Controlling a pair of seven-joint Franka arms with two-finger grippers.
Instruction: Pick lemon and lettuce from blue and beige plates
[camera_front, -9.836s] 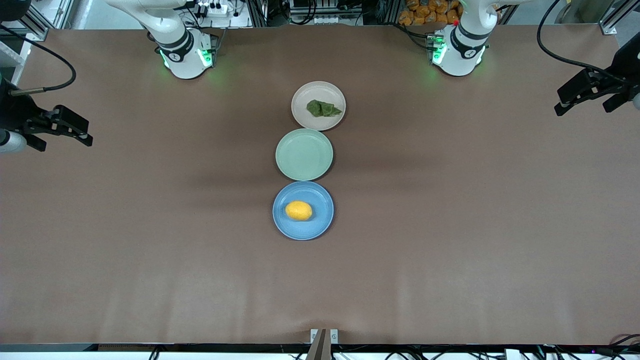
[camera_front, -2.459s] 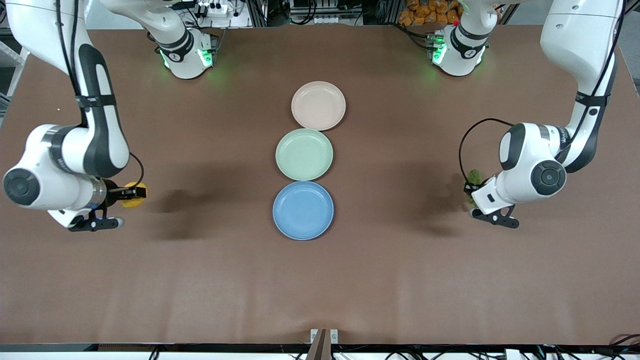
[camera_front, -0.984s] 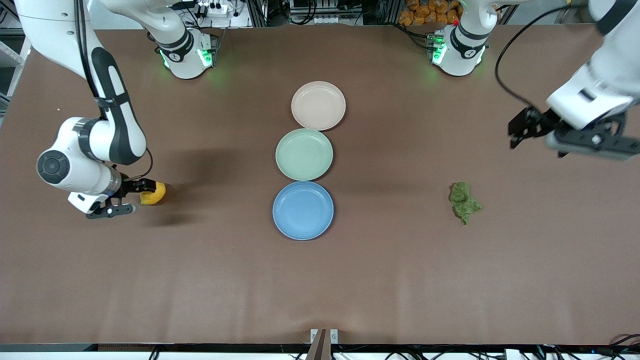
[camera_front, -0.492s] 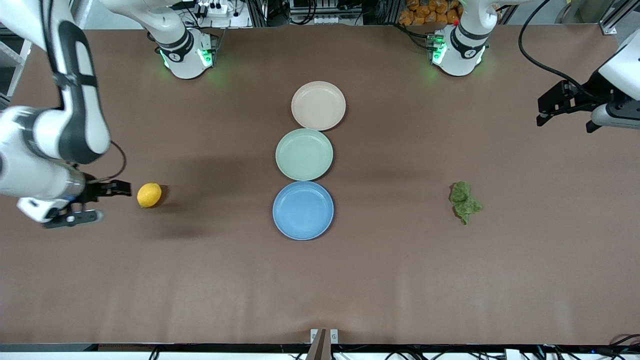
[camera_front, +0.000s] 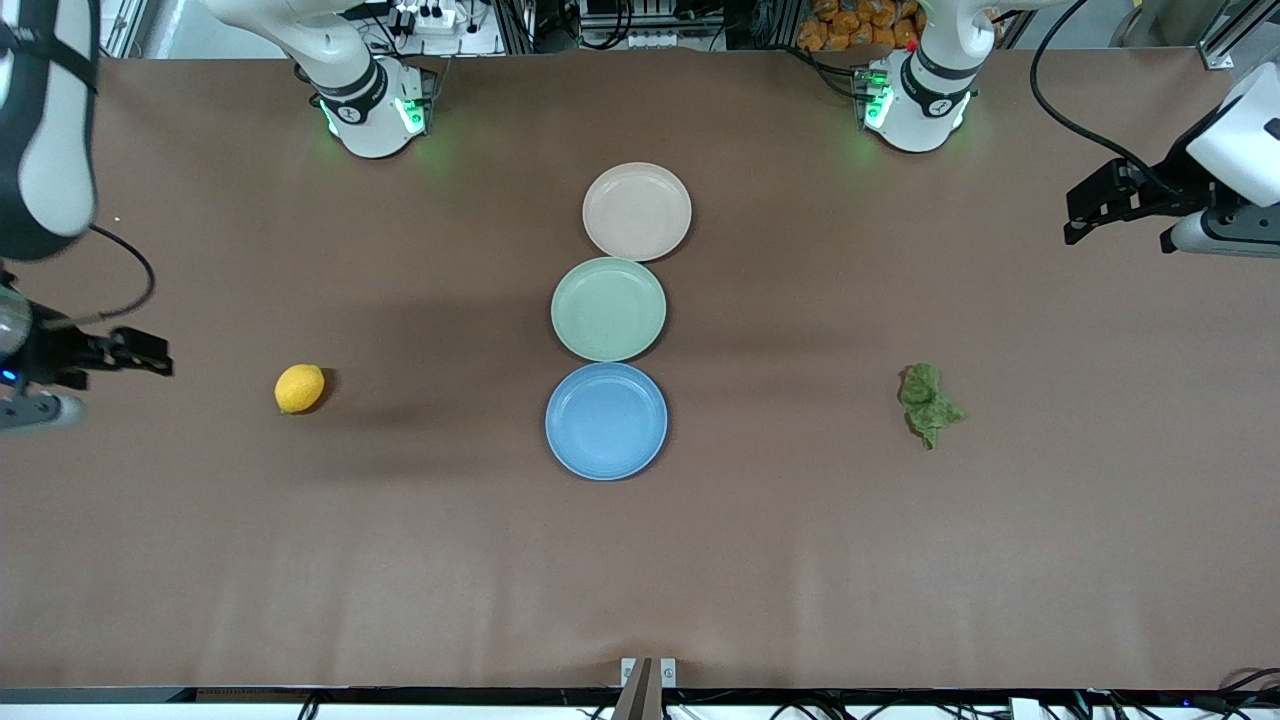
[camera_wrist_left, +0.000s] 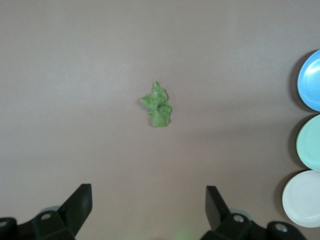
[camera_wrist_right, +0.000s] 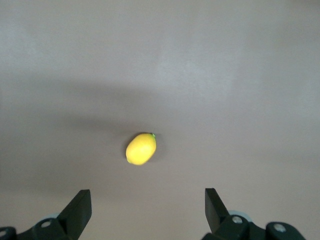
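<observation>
Front view: we see lemon (camera_front: 299, 388) on bare table (camera_front: 640, 560) toward right arm's end, lettuce (camera_front: 929, 402) on table toward left arm's end. Blue plate (camera_front: 606, 421), beige plate (camera_front: 637, 211) and mint plate (camera_front: 608, 308) between them hold nothing. Right gripper (camera_front: 150, 356) and left gripper (camera_front: 1082, 212), up over their table ends, both spread wide, clasping nothing.

Both arms had glossy white shells with black joint bands. Green lights glowed at each round base. Black cables looped beside the wrists. The left gripper (camera_front: 1090, 205) and right gripper (camera_front: 140, 353) were matte black, angular.
</observation>
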